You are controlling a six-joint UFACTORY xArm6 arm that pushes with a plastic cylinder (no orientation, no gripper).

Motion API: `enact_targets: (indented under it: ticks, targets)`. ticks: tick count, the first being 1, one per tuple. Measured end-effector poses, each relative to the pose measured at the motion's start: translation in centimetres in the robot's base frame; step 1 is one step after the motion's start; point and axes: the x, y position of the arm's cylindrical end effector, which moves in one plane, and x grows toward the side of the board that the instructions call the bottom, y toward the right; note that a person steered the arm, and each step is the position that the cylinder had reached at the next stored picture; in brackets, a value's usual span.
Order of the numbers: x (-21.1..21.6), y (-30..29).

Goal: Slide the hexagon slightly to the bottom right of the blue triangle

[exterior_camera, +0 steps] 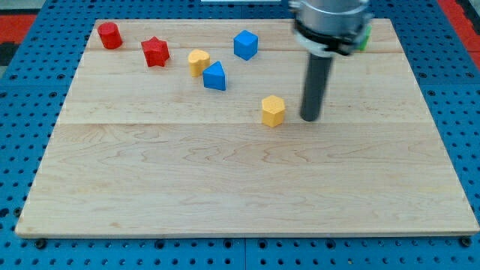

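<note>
A yellow hexagon (273, 110) sits on the wooden board (240, 180) a little above the centre. The blue triangle (214, 76) lies up and to the left of it, with a clear gap between them. My tip (310, 118) rests on the board just to the right of the hexagon, a small gap apart from it. The rod rises straight up to the arm's body at the view's top.
A blue cube (245, 44) lies above the triangle. A yellow block (198, 61) touches the triangle's upper left. A red star (155, 51) and a red cylinder (110, 35) lie at the top left. A green block (365, 37) shows partly behind the arm.
</note>
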Motion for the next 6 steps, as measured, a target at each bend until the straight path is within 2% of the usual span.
enact_targets:
  ticks: [1, 2, 3, 4, 5, 6]
  targets:
    - [2.5, -2.2]
    - [-1.6, -3.9]
    - [-3.4, -4.5]
    - [3.1, -2.7]
    - [0.8, -7.4]
    - [-1.6, -8.0]
